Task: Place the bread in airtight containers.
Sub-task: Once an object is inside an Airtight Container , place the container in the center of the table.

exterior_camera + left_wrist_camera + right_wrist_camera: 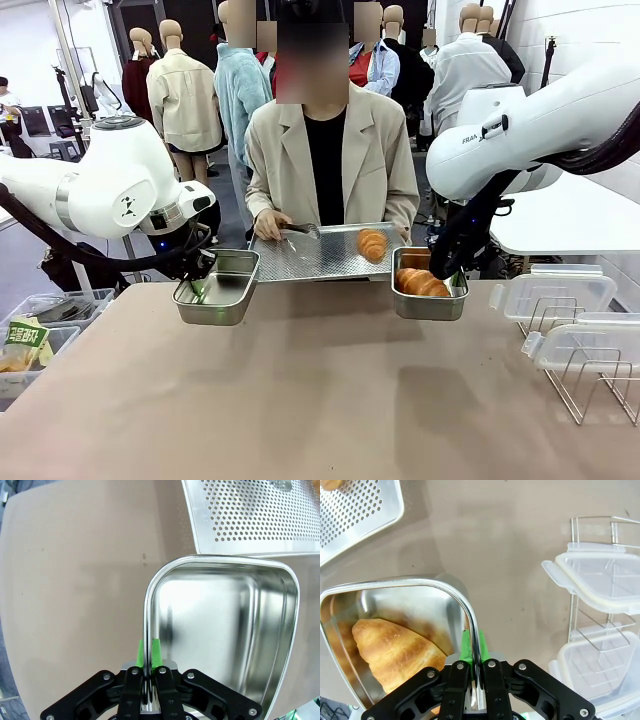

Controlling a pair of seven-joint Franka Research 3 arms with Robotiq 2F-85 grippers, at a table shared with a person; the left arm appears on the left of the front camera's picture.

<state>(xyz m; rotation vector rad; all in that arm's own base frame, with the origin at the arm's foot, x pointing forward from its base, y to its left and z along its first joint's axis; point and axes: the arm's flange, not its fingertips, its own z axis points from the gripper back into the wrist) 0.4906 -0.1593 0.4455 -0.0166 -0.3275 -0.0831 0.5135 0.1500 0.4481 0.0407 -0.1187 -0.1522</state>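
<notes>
Left claw (149, 649) pinching rim of empty steel pan (225, 615), lower frame. Right claw (471, 642) pinching rim of second steel pan (407, 605) with croissant (395, 652) inside. Likely steadying both for loading.

The left pan (210, 310), small, rectangular, of shiny steel with rounded corners, is held open-topped at the tabletop's (320, 400) far edge, left of the middle. Its inside is bare, and the left gripper (149, 647) pinches its left rim. The right pan (428, 307), of the same make, is held at the far edge right of the middle, its right rim pinched by the right gripper (471, 645). Neither pan rests on the tabletop; both are held up off it. One roll (421, 283), golden-brown with a ridged crust, lies slantwise in the right pan and takes up most of its bottom. The second roll (372, 244), alike in colour, lies on the tray (310, 255) near the tray's right end, beyond the far edge.
</notes>
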